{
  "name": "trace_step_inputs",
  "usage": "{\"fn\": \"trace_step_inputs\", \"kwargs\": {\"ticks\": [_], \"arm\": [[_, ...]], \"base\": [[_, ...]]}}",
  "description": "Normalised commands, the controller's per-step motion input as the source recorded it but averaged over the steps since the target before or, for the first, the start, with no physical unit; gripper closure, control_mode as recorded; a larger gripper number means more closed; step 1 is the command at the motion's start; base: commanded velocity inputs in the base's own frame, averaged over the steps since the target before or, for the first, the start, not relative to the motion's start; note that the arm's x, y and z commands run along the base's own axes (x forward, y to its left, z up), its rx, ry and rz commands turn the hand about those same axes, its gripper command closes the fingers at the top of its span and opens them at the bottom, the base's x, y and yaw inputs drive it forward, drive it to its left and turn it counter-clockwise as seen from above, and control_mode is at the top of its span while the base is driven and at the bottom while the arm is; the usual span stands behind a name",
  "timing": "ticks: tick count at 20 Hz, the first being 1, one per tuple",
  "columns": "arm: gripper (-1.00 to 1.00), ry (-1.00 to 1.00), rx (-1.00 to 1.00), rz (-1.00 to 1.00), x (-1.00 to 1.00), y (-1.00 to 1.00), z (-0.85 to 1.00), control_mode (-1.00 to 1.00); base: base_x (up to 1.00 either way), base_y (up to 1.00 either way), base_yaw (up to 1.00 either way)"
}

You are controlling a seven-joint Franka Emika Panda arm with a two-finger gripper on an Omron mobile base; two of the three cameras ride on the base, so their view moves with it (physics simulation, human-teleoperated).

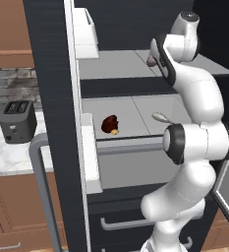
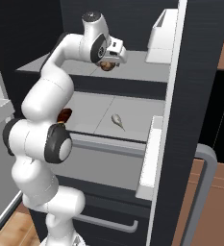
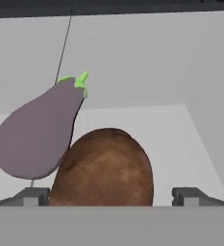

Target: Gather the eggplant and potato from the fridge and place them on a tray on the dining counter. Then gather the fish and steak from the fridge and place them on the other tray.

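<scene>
Potato (image 3: 104,168) dead ahead, sitting right between the spread jaws of the pincer (image 3: 111,196), which is wide apart and gripping nothing yet. Both dark fingertips (image 3: 36,197) flank that brown lump, one to either side, with gaps showing, so no contact as far as I can tell. Just beyond the potato and off to the pincer's left lies the eggplant (image 3: 36,134), purple with its green cap pointing away, so close to the potato that I can't say whether they touch.

From behind the arm, the fridge (image 1: 52,123) stands open and the pincer (image 2: 114,55) is up at the upper shelf (image 2: 137,72), the potato (image 2: 105,66) peeking out under it. Below the pincer, on the next shelf down, there's the steak (image 1: 110,124), dark red-brown, and the small silvery fish (image 2: 117,120) lying apart from it. Those wait for the second tray run.

Here's how I'd want this done: the potato is fat and round, so push in a touch deeper until the fingers straddle its widest part, then squeeze across the middle, not the near end, or it may squirt out. Keep the left finger clear of the eggplant, a nudge could roll it back along the shelf. Then lift straight up before pulling out.
</scene>
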Motion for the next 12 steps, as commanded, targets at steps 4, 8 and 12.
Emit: {"fn": "trace_step_inputs", "kwargs": {"ticks": [4, 8, 12], "arm": [[-1.00, 0.06, 0.00, 0.00, 0.06, -0.01, -0.31, -1.00], [-1.00, 0.05, 0.00, 0.00, 0.12, 0.00, -0.34, -1.00], [1.00, 0.00, 0.00, 0.00, 0.21, 0.00, -0.23, -1.00]], "base": [[0.00, 0.00, 0.00], [0.00, 0.00, 0.00], [0.00, 0.00, 0.00]]}}
